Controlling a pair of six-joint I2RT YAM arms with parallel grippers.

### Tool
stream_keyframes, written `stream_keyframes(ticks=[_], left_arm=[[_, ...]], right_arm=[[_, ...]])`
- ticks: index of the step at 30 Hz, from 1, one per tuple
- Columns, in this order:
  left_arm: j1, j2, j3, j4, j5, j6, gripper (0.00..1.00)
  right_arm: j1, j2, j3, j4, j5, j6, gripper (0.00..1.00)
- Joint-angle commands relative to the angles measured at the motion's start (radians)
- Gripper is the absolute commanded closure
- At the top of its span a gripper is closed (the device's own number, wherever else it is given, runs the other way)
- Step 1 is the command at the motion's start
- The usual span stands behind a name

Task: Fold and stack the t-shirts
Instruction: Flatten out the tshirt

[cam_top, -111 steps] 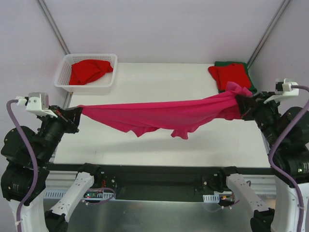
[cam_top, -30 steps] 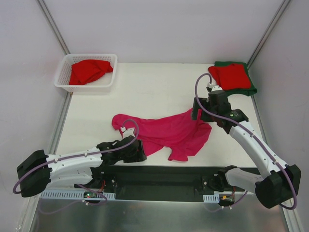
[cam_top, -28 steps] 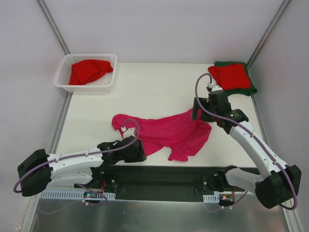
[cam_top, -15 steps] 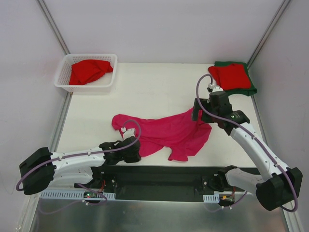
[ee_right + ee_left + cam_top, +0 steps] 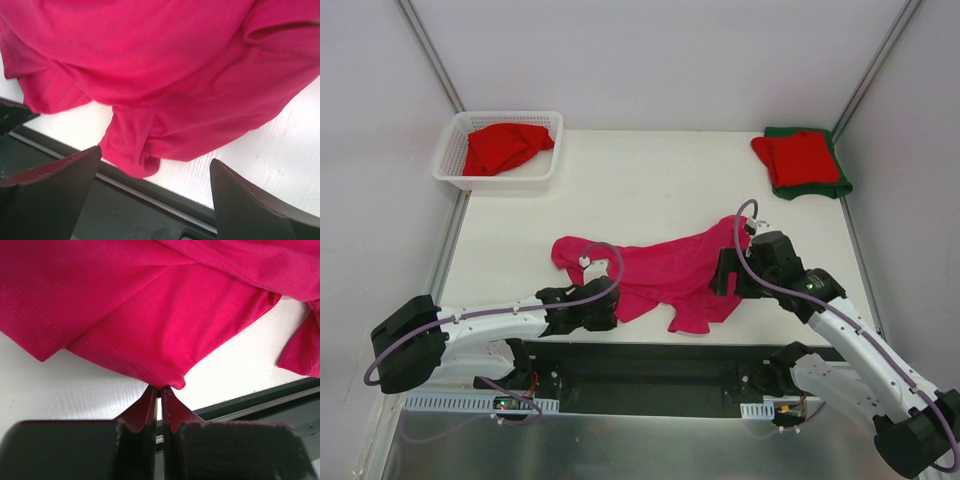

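Note:
A bright magenta t-shirt (image 5: 665,270) lies crumpled on the white table, near the front edge. My left gripper (image 5: 612,308) is at its near-left hem. In the left wrist view its jaws (image 5: 160,390) are shut, pinching a corner of the magenta t-shirt's hem (image 5: 150,315) at the very tips. My right gripper (image 5: 720,275) hangs over the shirt's right side. In the right wrist view it (image 5: 156,155) stands wide open above a folded lump of magenta cloth (image 5: 165,65), holding nothing. A red t-shirt (image 5: 800,157) lies folded on a dark green one (image 5: 815,188) at the back right.
A white lattice basket (image 5: 450,150) at the back left holds a crumpled red t-shirt (image 5: 503,147). The table's front edge and a dark rail (image 5: 75,200) run just below the magenta cloth. Grey walls close in both sides.
The left gripper has shut on the magenta hem. The right arm has drawn back from the shirt's far-right edge toward the front of the table, now open.

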Motion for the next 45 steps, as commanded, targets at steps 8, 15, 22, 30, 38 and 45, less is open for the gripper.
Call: stream_keyframes(ticks=[8, 15, 22, 30, 38, 45], left_arm=[[-0.008, 0.016, 0.04, -0.004, -0.027, 0.029, 1.0], [-0.007, -0.015, 0.025, -0.005, -0.036, 0.026, 1.0], [-0.007, -0.033, 0.005, -0.008, -0.04, 0.018, 1.0], [-0.007, -0.059, -0.015, -0.013, -0.048, 0.004, 1.0], [-0.007, -0.102, -0.041, -0.028, -0.054, -0.016, 1.0], [-0.007, -0.139, -0.067, -0.042, -0.057, -0.028, 1.0]], right_arm=[[0.218, -0.017, -0.128, -0.003, 0.037, 0.175, 0.14], [0.341, 0.085, -0.154, 0.081, 0.095, 0.218, 0.16], [0.373, 0.192, -0.169, 0.179, 0.104, 0.23, 0.3], [0.389, 0.28, -0.157, 0.236, 0.08, 0.227, 0.74], [0.406, 0.235, -0.028, 0.095, 0.277, 0.194, 0.99], [0.38, 0.278, 0.257, -0.091, 0.528, 0.057, 0.99]])
